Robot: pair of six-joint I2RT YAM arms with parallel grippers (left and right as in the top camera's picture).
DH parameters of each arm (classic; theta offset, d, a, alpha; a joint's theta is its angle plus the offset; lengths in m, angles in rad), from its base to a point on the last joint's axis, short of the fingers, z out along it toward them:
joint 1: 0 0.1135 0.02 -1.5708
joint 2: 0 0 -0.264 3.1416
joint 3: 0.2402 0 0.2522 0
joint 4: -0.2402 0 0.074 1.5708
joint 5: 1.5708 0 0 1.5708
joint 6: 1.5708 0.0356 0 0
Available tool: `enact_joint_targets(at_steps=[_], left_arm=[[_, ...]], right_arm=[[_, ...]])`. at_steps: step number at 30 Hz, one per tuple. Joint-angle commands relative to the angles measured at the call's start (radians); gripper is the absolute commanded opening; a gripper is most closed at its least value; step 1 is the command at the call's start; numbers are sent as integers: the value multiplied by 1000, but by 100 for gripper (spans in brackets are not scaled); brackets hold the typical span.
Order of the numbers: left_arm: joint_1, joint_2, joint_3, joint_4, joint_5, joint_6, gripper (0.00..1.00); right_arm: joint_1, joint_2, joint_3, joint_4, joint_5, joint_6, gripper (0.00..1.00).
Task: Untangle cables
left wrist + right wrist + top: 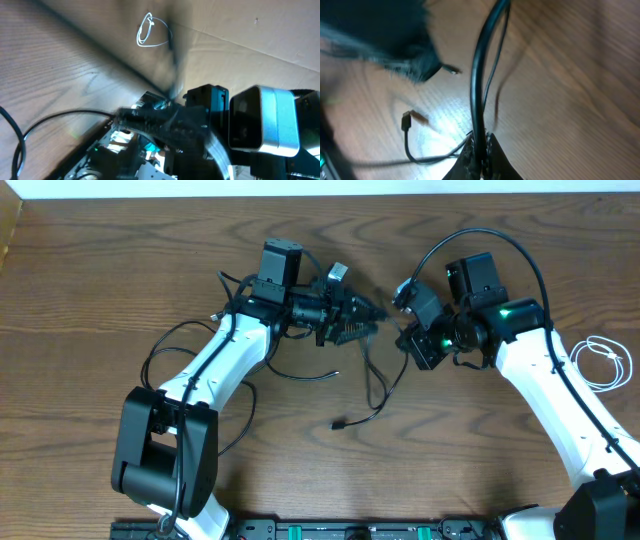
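One thin black cable hangs looped between my two grippers, with one plug end (338, 423) loose on the table. My right gripper (481, 150) is shut on a black cable (479, 75) that runs up out of its jaws; the overhead view shows it at mid table (408, 320). My left gripper (365, 322) faces it from the left, close to the same cable, and its fingers look parted with nothing seen between them. The left wrist view is blurred. A short white cable (605, 362) lies coiled at the far right and also shows in the left wrist view (150, 32).
More black cable loops (160, 345) lie around the left arm. A thicker black wire (480, 238) arcs over the right arm. A plug end (406, 121) lies on the wood below the left gripper. The table's far edge runs along the top (320, 197).
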Motion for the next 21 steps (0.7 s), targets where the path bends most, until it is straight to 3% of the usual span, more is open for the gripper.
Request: enact_joint_targets(at_steps=[1,6,9,14,21], left_arm=[[2,4,5,-2,24,4,95],[1,4,5,-2,16,12,96],[1,4,5,-2,13,35,96],[1,4,5,-3,-12,43,96],[1,4,5,-88,-115,149,96]], right_arm=[[-19,-12,-1,16,121,134,1],[-61,-12,-1,9,420,452,1],[-76,-12,-1,-14,542,565,1],[-87,-12,-1,-32,608,625,1],[-108,-12,-1,-69,738,713,1]])
